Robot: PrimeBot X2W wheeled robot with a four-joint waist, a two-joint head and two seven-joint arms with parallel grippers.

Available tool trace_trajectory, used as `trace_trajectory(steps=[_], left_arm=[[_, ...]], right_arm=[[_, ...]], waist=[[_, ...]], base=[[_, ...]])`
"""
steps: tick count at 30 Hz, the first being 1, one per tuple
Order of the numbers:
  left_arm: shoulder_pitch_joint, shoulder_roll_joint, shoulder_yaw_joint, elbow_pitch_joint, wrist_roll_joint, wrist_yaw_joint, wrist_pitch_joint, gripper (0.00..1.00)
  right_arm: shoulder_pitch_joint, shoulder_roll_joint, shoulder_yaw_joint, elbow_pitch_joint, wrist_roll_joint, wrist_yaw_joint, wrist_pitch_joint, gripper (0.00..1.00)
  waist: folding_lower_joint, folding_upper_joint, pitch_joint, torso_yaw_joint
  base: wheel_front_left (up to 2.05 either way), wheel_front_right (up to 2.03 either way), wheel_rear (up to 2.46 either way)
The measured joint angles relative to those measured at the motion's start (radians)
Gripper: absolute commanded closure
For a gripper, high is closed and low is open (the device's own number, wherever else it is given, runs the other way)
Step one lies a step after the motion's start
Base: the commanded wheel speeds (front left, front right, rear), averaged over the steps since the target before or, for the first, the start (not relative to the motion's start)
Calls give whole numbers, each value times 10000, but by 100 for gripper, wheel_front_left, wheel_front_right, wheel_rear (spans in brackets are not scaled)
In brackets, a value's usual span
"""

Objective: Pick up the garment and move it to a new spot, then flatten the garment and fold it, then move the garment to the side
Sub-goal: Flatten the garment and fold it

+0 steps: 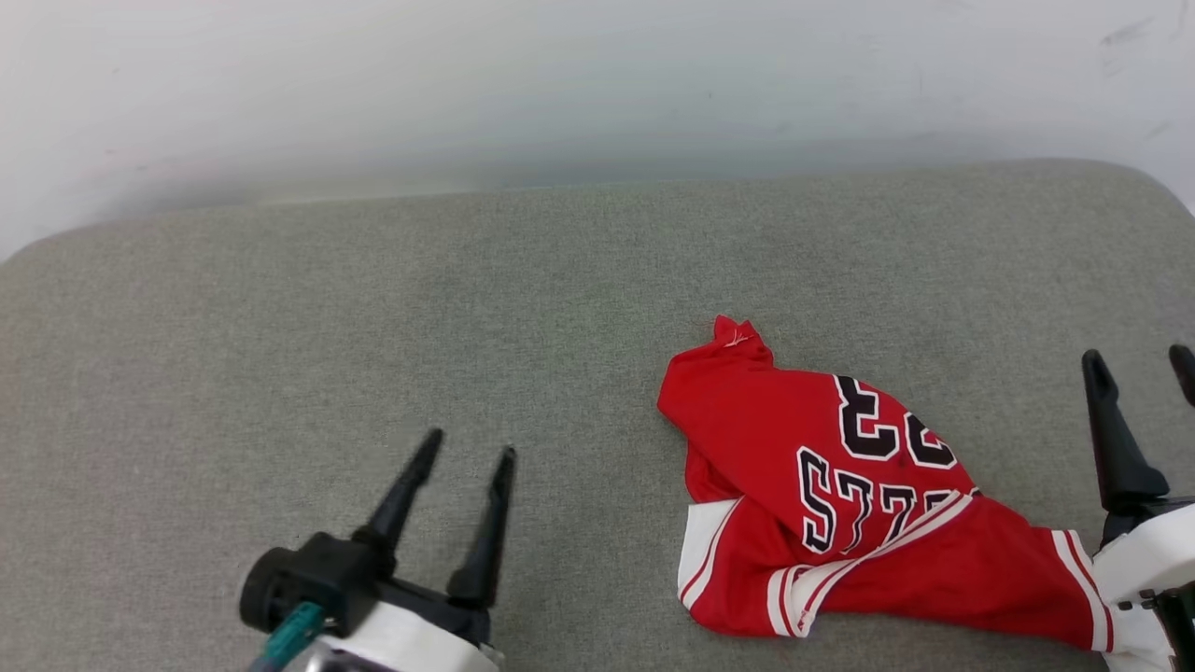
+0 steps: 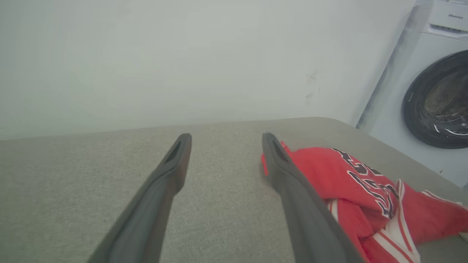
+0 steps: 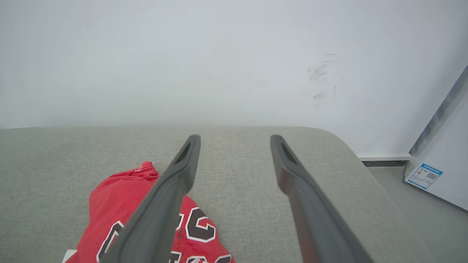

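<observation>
The garment (image 1: pixel 873 509) is seen lying crumpled on the grey padded bench (image 1: pixel 373 308), on the bench's right half and close to its near edge. It is bunched in several overlapping layers, with the black lettering and number turned upward and a white striped sleeve (image 1: pixel 709 560) folded out toward the near edge of the bench.

The left end effector (image 1: pixel 470 444) is held above the left half of the bench, its two fingers moderately spread and nothing gripped between them. The right end effector (image 1: pixel 1137 355) is held at the bench's right edge, likewise spread and empty. Whether its wrist is touched by the garment's trailing hem cannot be told.

The cloth is judged to be light, thin and entirely limp. No shape is likely to be kept once it is lifted, and it can be expected to hang and swing from whatever point is pinched. A smooth jersey weave may slip from a shallow pinch, so a deep bite is advised. The raised peak (image 1: pixel 733 334) on the side toward the bench's far edge is judged the easiest hold, since it stands clear of the padding. The thicker striped trim is the firmer alternative, as several layers could otherwise be caught together.
</observation>
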State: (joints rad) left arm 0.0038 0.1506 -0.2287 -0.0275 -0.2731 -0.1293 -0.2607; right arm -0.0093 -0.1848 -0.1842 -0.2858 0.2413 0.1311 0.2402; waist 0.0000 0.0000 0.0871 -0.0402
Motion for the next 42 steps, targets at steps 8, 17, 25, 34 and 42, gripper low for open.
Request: trace_trajectory(steps=[8,17,25,34,42], left_arm=[[-608,426,-1726,-355,-617,2,3887,0],[-2380,963,-3685,-364,-940,0,7795,0],[-4096,662,-4334,1229,-1294,0,8282,0],[-4563,646,-5032,2374,-1720,0,8092,100],[-4182,876,-4475,2573,-1856,410,6767,100]], right_arm=[[-70,316,-165,-337,-439,-2,-382,0],[-270,629,-84,-566,-886,-2,-244,0],[-513,731,86,-311,-1024,-2,-502,0],[-539,736,173,77,-1129,-2,-665,0],[-529,543,393,418,-1177,-2,-617,0]], waist=[[0,0,379,-83],[0,0,1152,-329],[0,0,2078,-800],[0,0,2297,-893],[0,0,1801,-462]], base=[[0,0,0],[0,0,0],[0,0,0],[0,0,0],[0,0,0]])
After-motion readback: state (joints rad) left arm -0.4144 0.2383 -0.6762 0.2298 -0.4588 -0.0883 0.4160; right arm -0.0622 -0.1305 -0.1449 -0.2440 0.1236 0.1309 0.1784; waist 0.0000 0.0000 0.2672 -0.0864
